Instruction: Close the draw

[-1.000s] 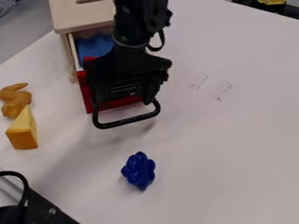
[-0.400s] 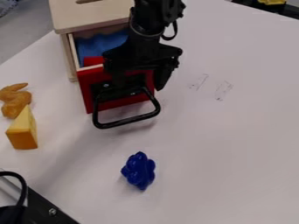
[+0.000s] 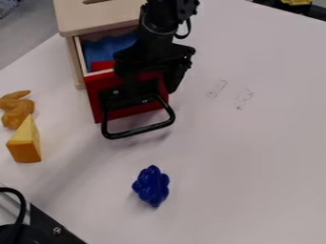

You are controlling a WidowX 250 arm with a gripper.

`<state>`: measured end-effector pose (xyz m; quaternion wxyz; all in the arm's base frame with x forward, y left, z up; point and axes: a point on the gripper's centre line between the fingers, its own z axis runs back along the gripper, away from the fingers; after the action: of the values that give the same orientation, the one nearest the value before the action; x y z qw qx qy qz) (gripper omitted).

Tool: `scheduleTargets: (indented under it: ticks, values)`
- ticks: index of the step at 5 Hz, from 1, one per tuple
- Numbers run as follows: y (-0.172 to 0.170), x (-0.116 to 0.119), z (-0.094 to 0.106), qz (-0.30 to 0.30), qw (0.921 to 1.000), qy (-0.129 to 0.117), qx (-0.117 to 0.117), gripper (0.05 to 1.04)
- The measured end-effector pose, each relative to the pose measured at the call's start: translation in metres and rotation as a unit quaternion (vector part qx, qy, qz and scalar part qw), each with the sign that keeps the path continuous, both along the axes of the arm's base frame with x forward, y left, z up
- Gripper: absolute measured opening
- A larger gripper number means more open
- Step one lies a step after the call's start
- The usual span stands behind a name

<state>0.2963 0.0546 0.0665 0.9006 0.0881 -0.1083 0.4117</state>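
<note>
The drawer (image 3: 96,94) stands open, pulled out of a pale wooden box (image 3: 105,15), its red front just under and behind the pincer (image 3: 151,83) as the camera sees it. The pincer hangs down at that front with its two fingers apart, a patch of red showing between them; whether either one touches the drawer I cannot tell. The black handle (image 3: 138,133) juts out below the pincer, on the camera's side. Up and to the view's left of the pincer, inside the drawer, lie something blue and wavy (image 3: 107,49) and something red (image 3: 102,66). The box rises behind them, farther from the camera than the pincer.

Well to the view's left of the pincer, an orange-brown figure (image 3: 17,110) lies on the white counter (image 3: 235,157), with a yellow wedge (image 3: 25,144) just beside it. A dark blue, knobbly piece (image 3: 151,186) lies nearer the camera than the pincer, apart from the handle. Faint dark marks (image 3: 243,98) show on the counter to the view's right of the pincer.
</note>
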Motion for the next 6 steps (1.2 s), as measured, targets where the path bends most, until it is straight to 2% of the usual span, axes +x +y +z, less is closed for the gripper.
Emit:
scheduleTargets:
  ticks: [2,3,4,6]
  values:
    - [0.002,0.014,0.002,0.004,1.0000,-0.002,0.001,0.999]
    - [0.027,0.031,0.009,0.012,0.9998,-0.014,0.010,0.999]
    - [0.053,0.038,0.014,0.020,0.9994,-0.018,0.021,0.998]
    - [0.077,0.052,0.015,0.023,0.9994,-0.016,0.020,0.998]
